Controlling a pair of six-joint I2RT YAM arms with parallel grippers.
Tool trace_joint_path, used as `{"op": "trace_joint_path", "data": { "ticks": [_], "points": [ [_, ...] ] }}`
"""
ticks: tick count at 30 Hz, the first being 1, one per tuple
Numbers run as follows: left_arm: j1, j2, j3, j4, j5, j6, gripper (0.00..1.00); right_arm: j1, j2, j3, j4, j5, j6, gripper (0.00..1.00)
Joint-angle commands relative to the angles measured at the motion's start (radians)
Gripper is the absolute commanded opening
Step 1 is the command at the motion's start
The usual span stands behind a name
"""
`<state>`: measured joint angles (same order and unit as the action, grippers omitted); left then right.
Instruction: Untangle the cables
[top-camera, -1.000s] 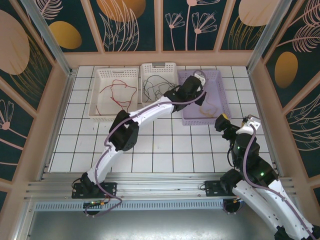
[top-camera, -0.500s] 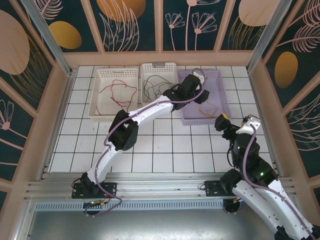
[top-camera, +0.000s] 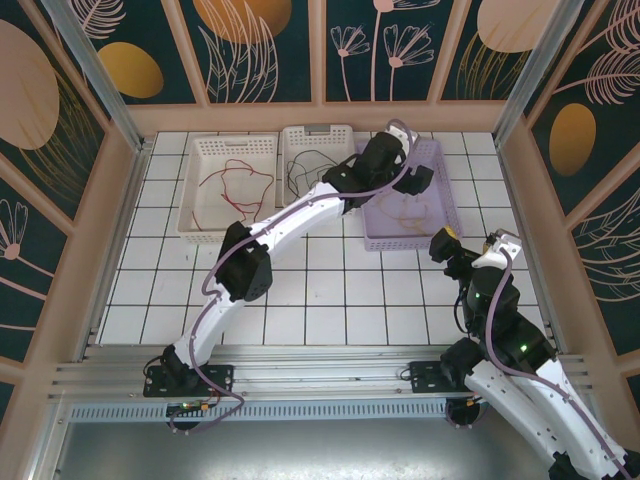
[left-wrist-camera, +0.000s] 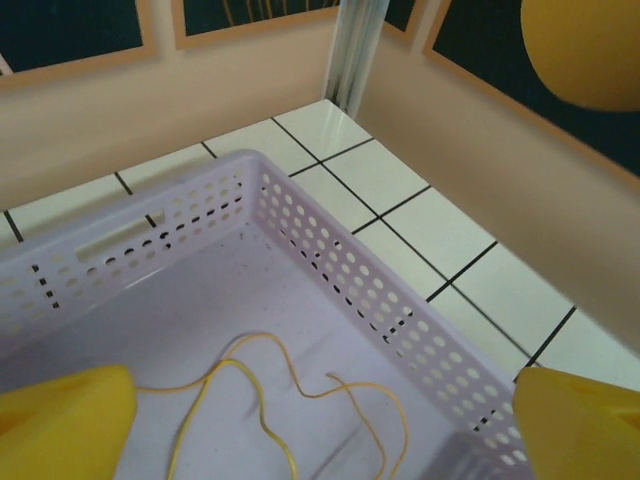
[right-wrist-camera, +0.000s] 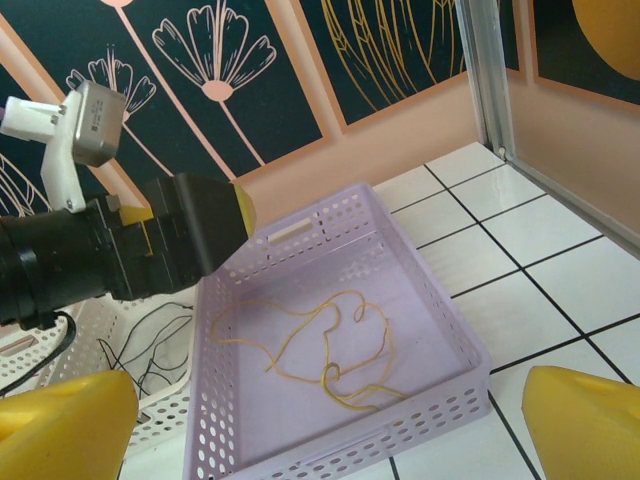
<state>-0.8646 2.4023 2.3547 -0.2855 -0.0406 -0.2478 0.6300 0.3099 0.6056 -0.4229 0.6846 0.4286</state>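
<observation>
Our left claw (left-wrist-camera: 320, 425) hangs over the purple basket (left-wrist-camera: 340, 260) with its fingers spread wide and nothing between them. The yellow cable (right-wrist-camera: 335, 380) lies loose on the basket floor right below it. We judge the step in hand to be leaving this cable in its basket. To do that well, we would lift the claw straight up, keeping both fingers clear of the loops so none catches and trails out. We would also stay off the perforated wall at the claw's right. The cable crosses itself in a few slack curls, and we cannot tell whether any of them is a true knot. It touches no other colour. Just to the left of the claw stands a white basket (top-camera: 317, 130) holding black cable (top-camera: 305, 165). Beyond that, further left, a second white basket (top-camera: 235, 140) holds red cable (top-camera: 235, 180). With one colour to each basket, the sorting looks close to done. Our right claw (right-wrist-camera: 325, 425) is also fully open and empty. It is poised over the tabletop (top-camera: 330, 290), with the purple basket just ahead of it.
</observation>
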Motion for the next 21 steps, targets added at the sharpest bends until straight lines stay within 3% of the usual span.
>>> {"op": "trace_joint_path", "data": {
  "ticks": [1, 4, 12, 21],
  "points": [
    [0.005, -0.091, 0.008, -0.029, -0.056, 0.033, 0.99, -0.002, -0.015, -0.019, 0.033, 0.022, -0.005, 0.99],
    [0.005, -0.191, -0.087, 0.016, -0.151, 0.031, 0.99, -0.001, -0.013, -0.021, 0.035, 0.018, -0.005, 0.99],
    [0.006, -0.564, -0.561, 0.265, -0.281, -0.007, 0.98, -0.003, -0.012, -0.023, 0.041, 0.004, 0.008, 0.99],
    [0.006, -0.902, -0.930, 0.279, -0.487, -0.020, 0.99, -0.008, -0.012, -0.049, 0.076, 0.020, 0.014, 0.99]
  ]
}}
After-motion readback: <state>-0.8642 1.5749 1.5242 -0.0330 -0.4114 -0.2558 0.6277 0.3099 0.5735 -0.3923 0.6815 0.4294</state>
